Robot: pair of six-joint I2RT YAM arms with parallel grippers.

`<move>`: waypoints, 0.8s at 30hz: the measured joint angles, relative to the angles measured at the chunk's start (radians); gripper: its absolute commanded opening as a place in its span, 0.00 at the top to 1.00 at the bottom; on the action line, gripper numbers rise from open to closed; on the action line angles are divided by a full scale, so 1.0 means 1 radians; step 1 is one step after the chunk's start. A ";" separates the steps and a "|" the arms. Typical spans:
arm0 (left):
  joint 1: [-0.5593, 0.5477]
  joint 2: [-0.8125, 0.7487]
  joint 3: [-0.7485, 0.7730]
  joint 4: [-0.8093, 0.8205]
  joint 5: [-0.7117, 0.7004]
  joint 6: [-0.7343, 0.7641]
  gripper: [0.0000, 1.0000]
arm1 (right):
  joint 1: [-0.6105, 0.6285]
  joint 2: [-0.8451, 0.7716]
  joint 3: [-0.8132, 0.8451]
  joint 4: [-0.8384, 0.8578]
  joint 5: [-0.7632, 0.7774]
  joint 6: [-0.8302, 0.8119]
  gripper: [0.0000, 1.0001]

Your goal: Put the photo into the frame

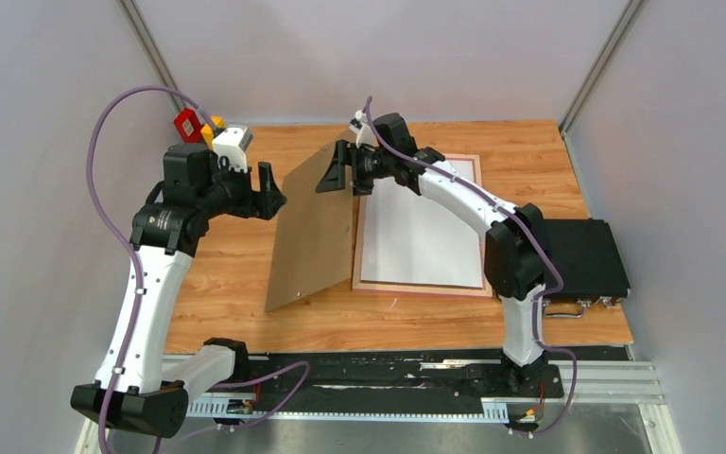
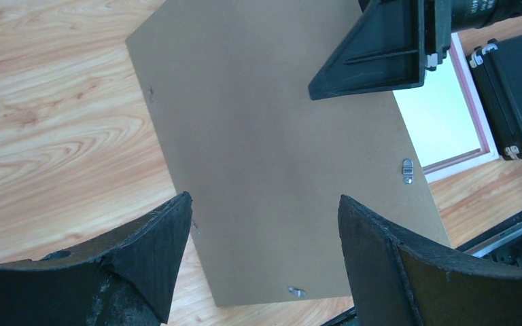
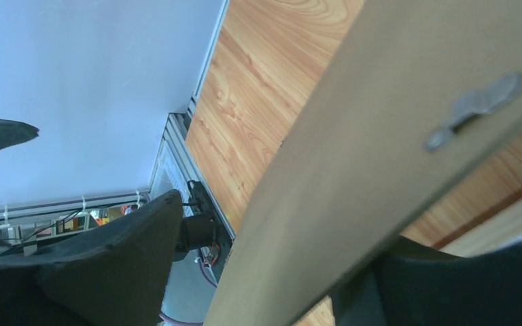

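Wood-grain table (image 1: 217,274), grey walls: one frame (image 1: 425,290) lies flat, one photo (image 1: 421,236) white side up inside it. One brown backing board (image 1: 312,232) tilts beside it, near one black case (image 1: 581,255).

Left wrist: the left gripper (image 2: 264,204) is spread above the board, which carries four metal clips (image 2: 408,171).

Right wrist: the right gripper (image 3: 279,278) is spread, straddling the board's edge.

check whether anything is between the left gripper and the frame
Yes: the brown backing board stands tilted on its edge along the left side of the frame, between it and the open left gripper. The right gripper straddles the board's top edge. Nothing else visibly covers the frame, which holds a white sheet.
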 measured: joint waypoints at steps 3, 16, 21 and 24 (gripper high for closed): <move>0.000 0.000 0.000 0.000 -0.012 0.002 0.13 | -0.014 -0.027 -0.055 0.005 0.009 -0.009 0.51; 0.000 -0.008 0.000 0.000 -0.073 0.040 0.12 | -0.074 -0.021 -0.127 0.068 -0.035 0.006 1.00; 0.000 -0.004 -0.005 0.001 -0.093 0.071 0.11 | -0.093 -0.019 -0.160 0.097 -0.053 0.019 1.00; 0.000 -0.004 -0.029 0.016 -0.095 0.086 0.10 | -0.110 -0.029 -0.215 0.141 -0.071 0.034 1.00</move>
